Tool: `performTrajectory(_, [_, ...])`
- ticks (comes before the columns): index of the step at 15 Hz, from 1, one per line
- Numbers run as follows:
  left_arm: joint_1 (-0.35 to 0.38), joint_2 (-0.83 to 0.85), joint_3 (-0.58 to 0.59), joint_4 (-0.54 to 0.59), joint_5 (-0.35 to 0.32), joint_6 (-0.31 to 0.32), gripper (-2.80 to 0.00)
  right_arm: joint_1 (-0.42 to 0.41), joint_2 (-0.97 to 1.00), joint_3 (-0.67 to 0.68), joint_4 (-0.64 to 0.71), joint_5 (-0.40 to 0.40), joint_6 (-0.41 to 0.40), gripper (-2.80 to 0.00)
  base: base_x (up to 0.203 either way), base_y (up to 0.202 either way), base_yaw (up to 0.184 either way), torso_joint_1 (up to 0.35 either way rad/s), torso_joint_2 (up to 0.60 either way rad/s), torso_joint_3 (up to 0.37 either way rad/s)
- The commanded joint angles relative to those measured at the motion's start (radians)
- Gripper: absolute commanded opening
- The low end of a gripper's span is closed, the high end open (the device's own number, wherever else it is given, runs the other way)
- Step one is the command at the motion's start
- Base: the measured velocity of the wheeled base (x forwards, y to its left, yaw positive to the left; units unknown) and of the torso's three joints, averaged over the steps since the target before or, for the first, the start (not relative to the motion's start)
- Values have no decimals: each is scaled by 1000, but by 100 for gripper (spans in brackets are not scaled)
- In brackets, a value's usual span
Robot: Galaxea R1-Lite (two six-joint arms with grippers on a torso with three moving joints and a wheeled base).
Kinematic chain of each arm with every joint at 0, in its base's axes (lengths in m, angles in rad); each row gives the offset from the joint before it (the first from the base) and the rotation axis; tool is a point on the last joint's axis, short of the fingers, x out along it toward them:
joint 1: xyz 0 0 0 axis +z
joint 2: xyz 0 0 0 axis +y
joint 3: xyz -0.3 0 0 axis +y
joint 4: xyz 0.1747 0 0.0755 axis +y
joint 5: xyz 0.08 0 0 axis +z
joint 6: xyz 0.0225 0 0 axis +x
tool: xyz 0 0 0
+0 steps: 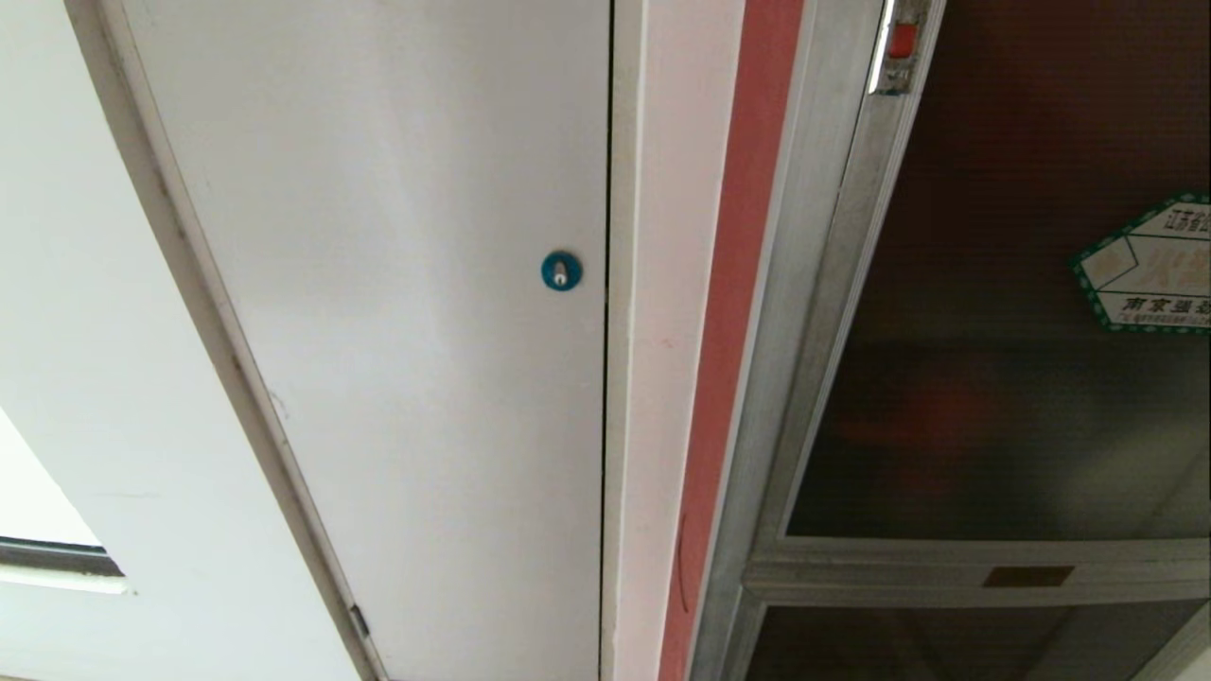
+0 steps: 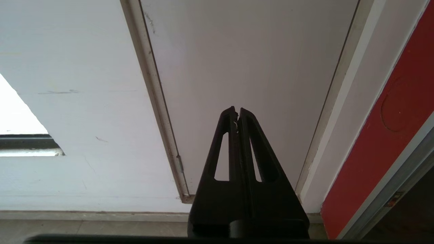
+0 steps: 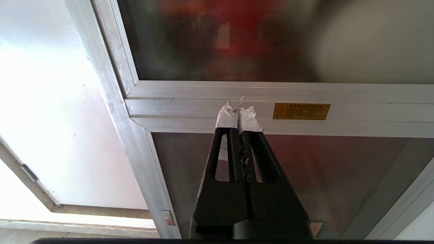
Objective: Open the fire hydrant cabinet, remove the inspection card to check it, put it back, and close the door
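The fire hydrant cabinet's silver frame (image 1: 804, 312) runs down the right of the head view. Its door (image 1: 1003, 378), dark tinted glass with a green-bordered hexagonal sticker (image 1: 1149, 265) and a small red latch (image 1: 901, 43), is closed. Neither arm appears in the head view. My right gripper (image 3: 239, 112), its tips wrapped in white tape, is shut and empty, facing the silver crossbar (image 3: 203, 105) below the door glass (image 3: 237, 40). My left gripper (image 2: 236, 113) is shut and empty, facing the white panel (image 2: 244, 67). The inspection card is out of view.
A plain white panel (image 1: 407, 284) with a blue round lock (image 1: 561, 270) fills the left and middle. A red strip (image 1: 738, 312) separates it from the cabinet. Below the crossbar sits a lower dark glass panel (image 3: 339, 169) with a yellow plate (image 3: 301, 111) above it.
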Motion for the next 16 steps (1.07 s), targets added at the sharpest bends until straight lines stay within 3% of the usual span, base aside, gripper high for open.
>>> performTrajectory(1, [1, 0, 0, 0, 0, 0, -280, 0, 0, 5, 0, 0, -1, -280, 0, 0, 0, 0, 0, 0])
performTrajectory(6, [1, 0, 0, 0, 0, 0, -280, 0, 0, -10, 2, 8, -30, -280, 0, 0, 0, 0, 0, 0])
performTrajectory(9, [0, 0, 0, 0, 0, 0, -280, 0, 27, -156, 62, 40, -28, -280, 0, 0, 0, 0, 0, 0])
performTrajectory(16, [1, 0, 0, 0, 0, 0, -280, 0, 416, -502, 132, 277, -25, -280, 0, 0, 0, 0, 0, 0])
